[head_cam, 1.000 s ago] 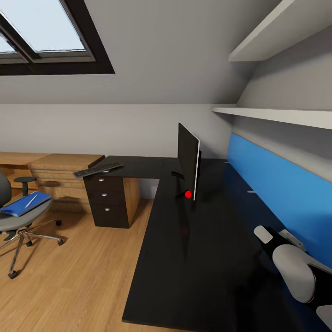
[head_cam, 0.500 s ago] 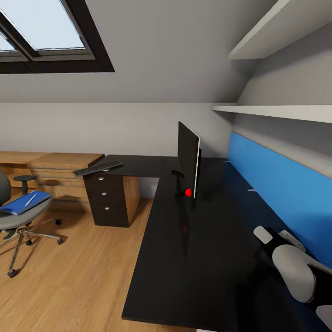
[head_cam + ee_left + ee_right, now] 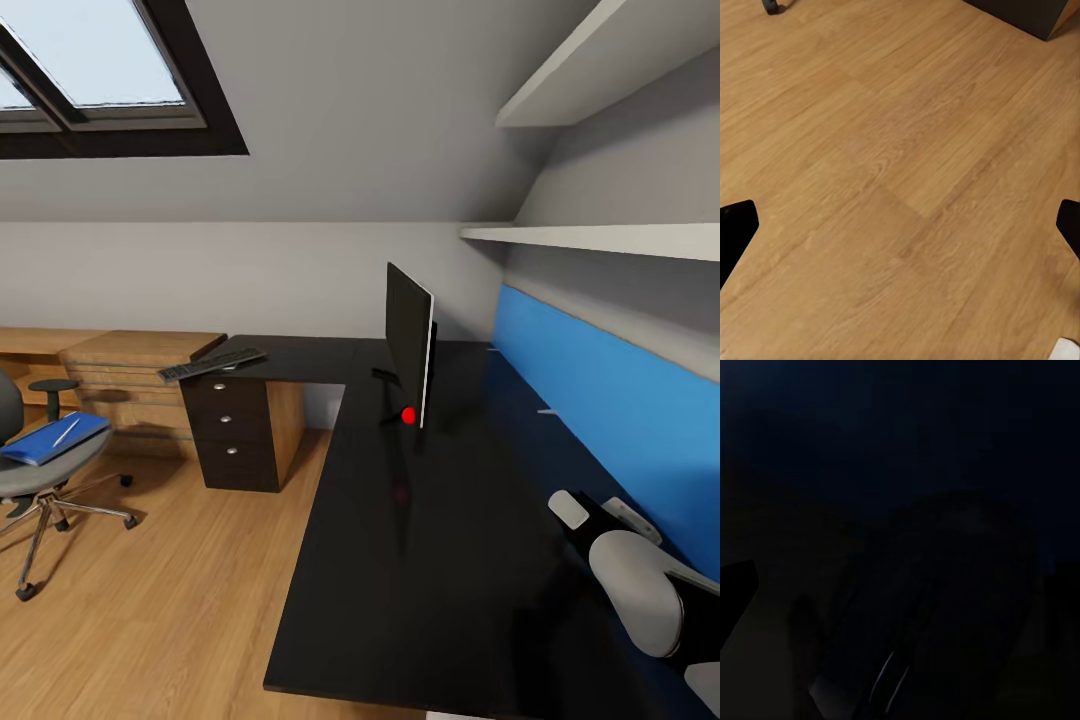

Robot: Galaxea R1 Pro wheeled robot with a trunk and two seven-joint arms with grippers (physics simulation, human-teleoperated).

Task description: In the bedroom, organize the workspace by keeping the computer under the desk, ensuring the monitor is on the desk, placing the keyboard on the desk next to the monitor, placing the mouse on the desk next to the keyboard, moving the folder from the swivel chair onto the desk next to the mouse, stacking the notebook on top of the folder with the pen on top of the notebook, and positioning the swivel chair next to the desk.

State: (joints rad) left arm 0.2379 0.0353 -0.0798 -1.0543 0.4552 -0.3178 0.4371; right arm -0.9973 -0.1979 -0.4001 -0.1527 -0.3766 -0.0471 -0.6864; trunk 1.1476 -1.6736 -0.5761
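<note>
On the glossy black desk (image 3: pixel 440 560), a dark rounded shape shows beneath the right end effector, grip unclear.

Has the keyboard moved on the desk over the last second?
No. The keyboard lies at the same spot over the desk's drawer unit; only the view shifted slightly.

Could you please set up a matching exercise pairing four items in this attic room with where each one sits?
Things:
1. flat black keyboard
2. wide black monitor
3. bright-blue folder
4. slim white-silver pen

Places:
A. on top of the folder
B. on the seat of the grey swivel chair
C. upright on the glossy black desk, near its inner corner
D. on the desk end above the dark drawer unit

Pairs: 1-D, 2-C, 3-B, 4-A
</note>
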